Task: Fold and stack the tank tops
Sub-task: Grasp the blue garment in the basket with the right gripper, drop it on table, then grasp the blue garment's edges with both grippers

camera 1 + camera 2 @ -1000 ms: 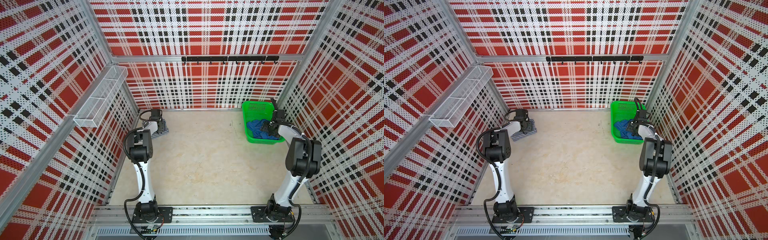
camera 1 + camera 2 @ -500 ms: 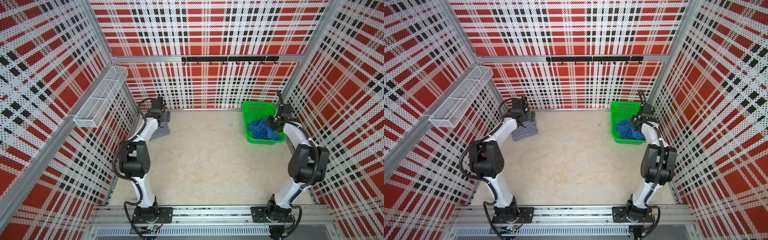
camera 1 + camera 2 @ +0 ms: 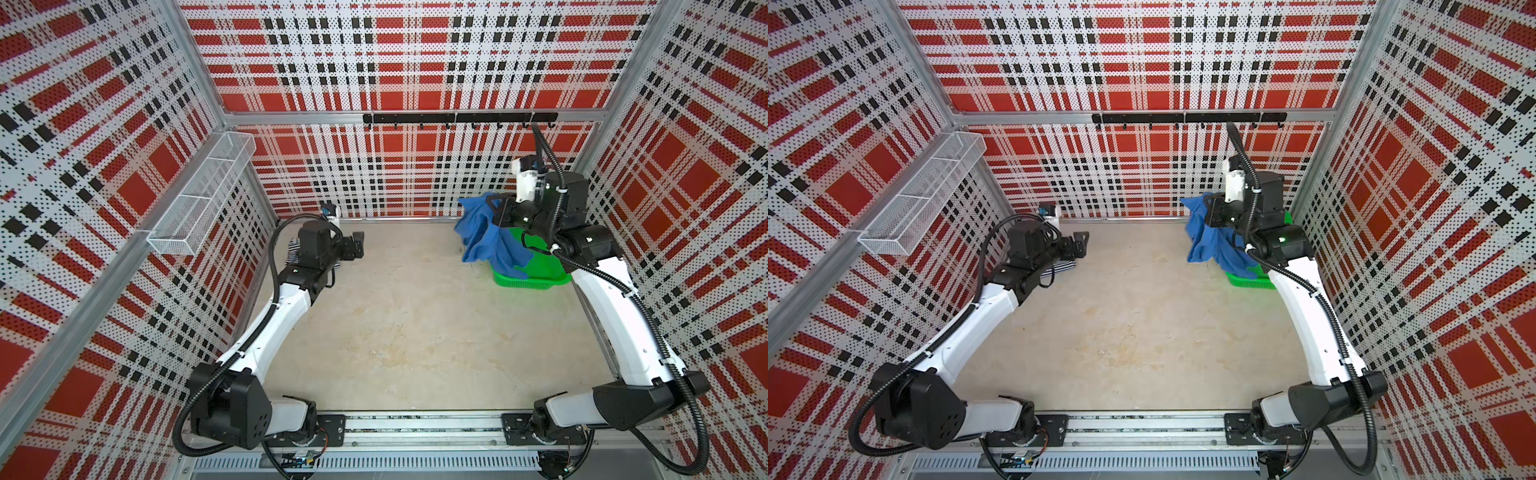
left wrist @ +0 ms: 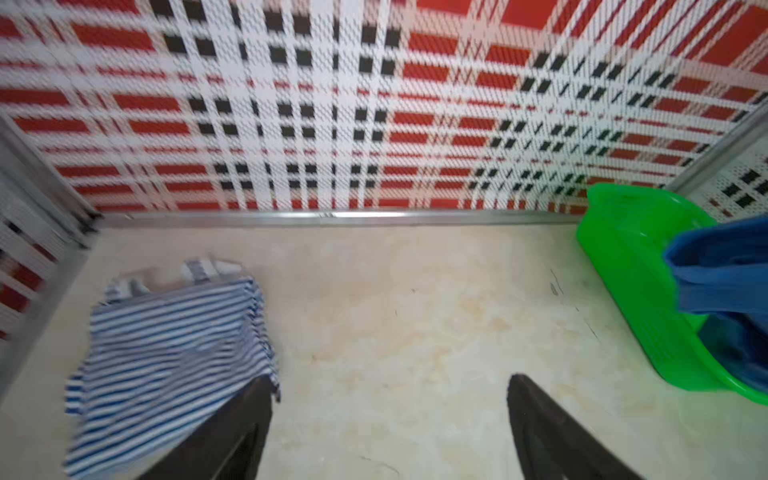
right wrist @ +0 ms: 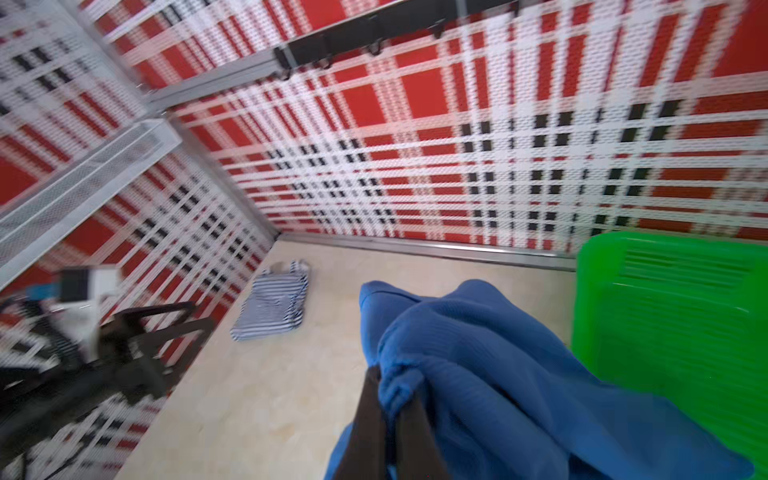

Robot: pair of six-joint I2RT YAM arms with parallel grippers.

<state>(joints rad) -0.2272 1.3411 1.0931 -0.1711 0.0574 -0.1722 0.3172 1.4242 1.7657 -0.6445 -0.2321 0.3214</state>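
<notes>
Blue tank top hangs lengthwise downward from the clamped right pincer.

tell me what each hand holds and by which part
The right hand is shut on the plain royal blue cloth tank top, pinching a bunched fold; which part cannot be told. The left hand is open, holding nothing.

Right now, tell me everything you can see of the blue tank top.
The blue tank top is plain royal blue, soft ribbed-looking cloth, bunched and unfolded. The right gripper is shut on a gathered fold and holds it lifted. It hangs in loose drapes over the rim of the green basket, with its lower end inside it. Straps cannot be made out.
</notes>
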